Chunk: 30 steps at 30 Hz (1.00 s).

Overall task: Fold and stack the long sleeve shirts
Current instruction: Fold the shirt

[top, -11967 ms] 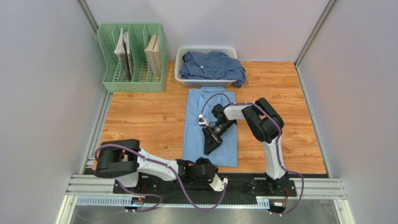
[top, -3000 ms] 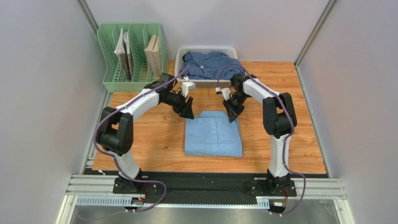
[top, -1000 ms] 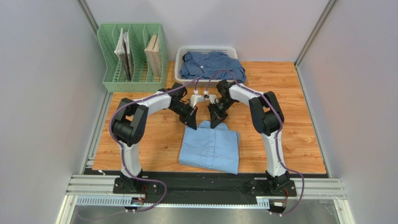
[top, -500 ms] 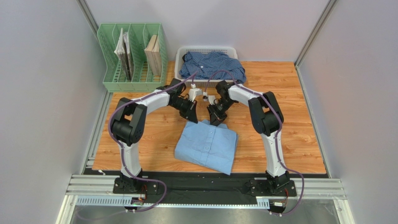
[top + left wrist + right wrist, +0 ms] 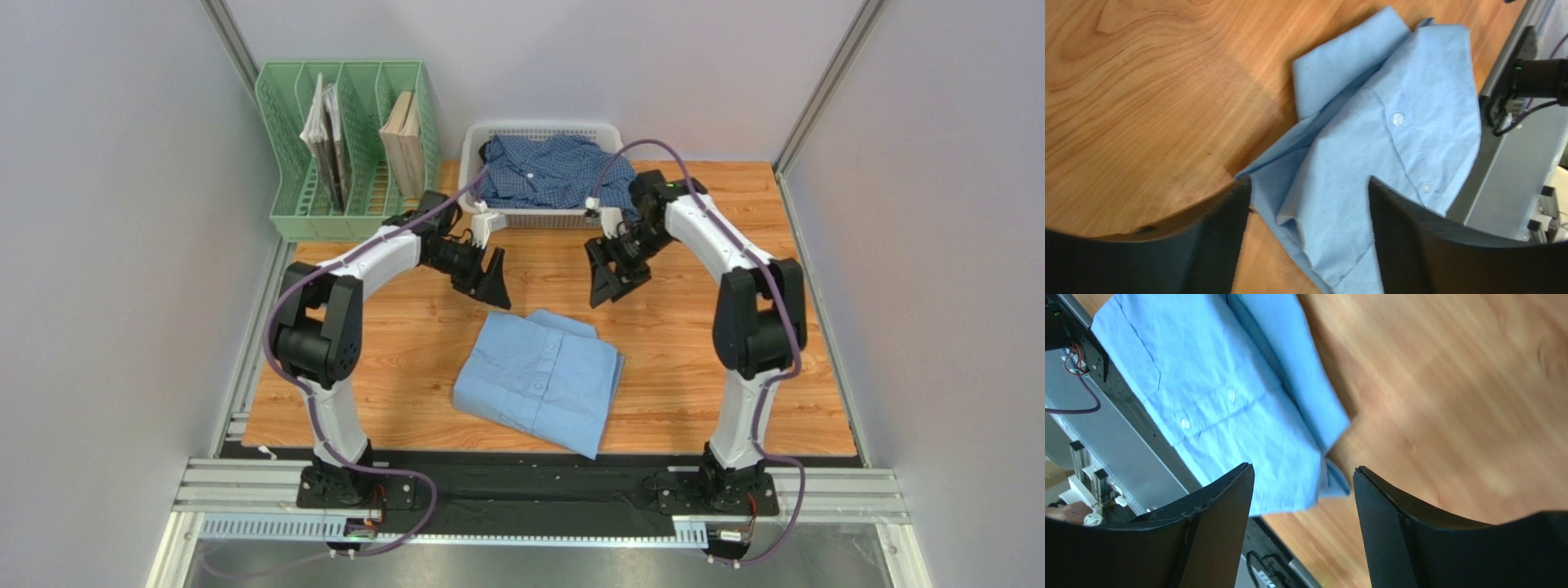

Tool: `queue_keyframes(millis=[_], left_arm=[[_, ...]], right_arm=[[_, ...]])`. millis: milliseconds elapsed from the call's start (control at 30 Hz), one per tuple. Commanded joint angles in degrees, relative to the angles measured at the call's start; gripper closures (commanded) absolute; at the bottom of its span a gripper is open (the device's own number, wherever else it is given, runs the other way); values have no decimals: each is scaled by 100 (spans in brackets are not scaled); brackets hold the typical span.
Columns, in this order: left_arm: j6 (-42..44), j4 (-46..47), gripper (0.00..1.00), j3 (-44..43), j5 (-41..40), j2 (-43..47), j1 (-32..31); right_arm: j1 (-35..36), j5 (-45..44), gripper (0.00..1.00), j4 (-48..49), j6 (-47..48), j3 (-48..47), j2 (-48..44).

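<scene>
Presently shows the light blue shirt point(image 5: 536, 382) lying folded on the table point(image 5: 368, 349), near the middle and toward the near edge. Lies flat as a rough rectangle, turned askew to the table's edges, button strip facing up with small white buttons point(image 5: 1397, 119) along it. Has a folded flap point(image 5: 562, 325) poking out at the far corner, on the side nearest the claws.

Finds the left claw point(image 5: 496, 292) above the wood just past the shirt's far left corner, jaws spread well apart and gripping nothing. Points down and toward the shirt; through its own camera, frames the cloth between two black fingers point(image 5: 1198, 245), seemingly without touching it. Finds the right claw point(image 5: 610, 289) likewise wide open and empty, held over bare wood to the right of the left one, apart from the shirt and nearer the basket. Gives a somewhat blurred right wrist view.

Has the dark blue checked shirt point(image 5: 558, 172) bunched in the white basket point(image 5: 552, 221) at the far edge of the table, with one part spilling over the right front corner. Places a green file rack point(image 5: 356, 208) holding a few books point(image 5: 399, 145) just left of the basket.
</scene>
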State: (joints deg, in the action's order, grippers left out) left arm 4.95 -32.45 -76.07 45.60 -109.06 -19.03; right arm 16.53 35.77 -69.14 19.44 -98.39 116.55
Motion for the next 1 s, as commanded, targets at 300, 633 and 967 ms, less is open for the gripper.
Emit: queue_keyframes(millis=[300,633,967], left_arm=[[1069,-1255,25,-338,432,-28,-22],[816,-887,65,-136,317,-169,-22],[-20,-130,100,-416,74,-396,-22]], right_arm=[[-27,-132,36,639,-178,2148,-652],[-150,-755,100,542,-151,2219,-888],[-449,-1774,100,902,-195,1314,-47]])
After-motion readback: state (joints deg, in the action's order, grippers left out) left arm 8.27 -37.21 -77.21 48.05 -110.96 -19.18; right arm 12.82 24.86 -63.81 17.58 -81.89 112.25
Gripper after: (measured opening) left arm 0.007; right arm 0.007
